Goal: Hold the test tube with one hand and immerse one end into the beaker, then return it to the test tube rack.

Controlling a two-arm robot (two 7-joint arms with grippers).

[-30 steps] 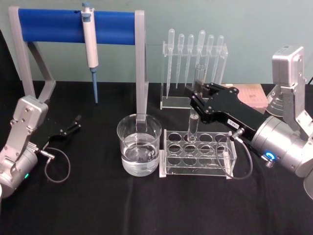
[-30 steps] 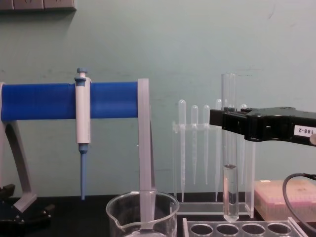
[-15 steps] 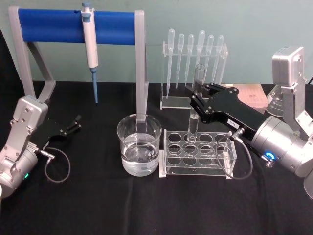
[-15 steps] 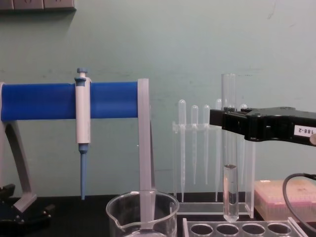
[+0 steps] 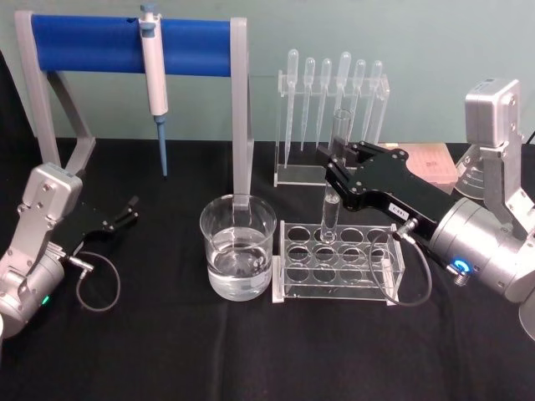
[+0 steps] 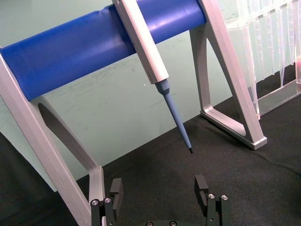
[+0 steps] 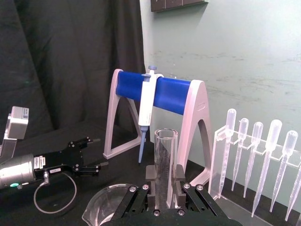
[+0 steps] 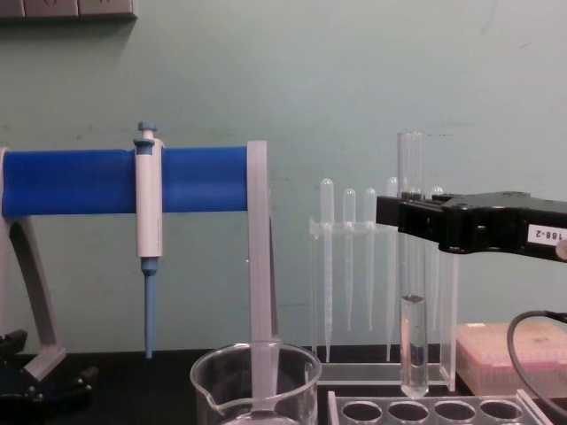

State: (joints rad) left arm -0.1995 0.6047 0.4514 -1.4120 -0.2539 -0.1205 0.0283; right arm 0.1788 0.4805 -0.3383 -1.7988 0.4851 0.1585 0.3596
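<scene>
Holds the clear glass test tube (image 5: 329,215) (image 8: 413,336) (image 7: 165,150) upright in the matte black right hand (image 5: 337,165) (image 7: 164,181), reaching in from 3 o'clock on a brushed silver cylindrical wrist; flat fingers (image 7: 151,175) pressed against the tube's wall from either side, pinching it a little above mid-length; open round rim standing above the fingers, a short column of clear liquid in the rounded bottom. Hangs the tube's bottom just above the perforated top of the clear plastic test tube rack (image 5: 334,286) (image 8: 425,409), over its back row of round holes. Shows the wide glass beaker (image 5: 238,251) (image 8: 257,381), spouted at the rim and partly filled with clear liquid, just beside the rack at its 9 o'clock; tube and beaker apart. Holds the left hand (image 5: 129,209) (image 6: 160,186) low at 9 o'clock above the black cloth surface (image 5: 251,351), fingers spread, gripping nothing. Beyond, at 12 o'clock of the rack, slim bulb-topped plastic pipettes (image 5: 334,83); at 11 o'clock, a white-and-blue pipettor (image 5: 154,63) hung on a blue-barred grey stand (image 5: 84,43).
</scene>
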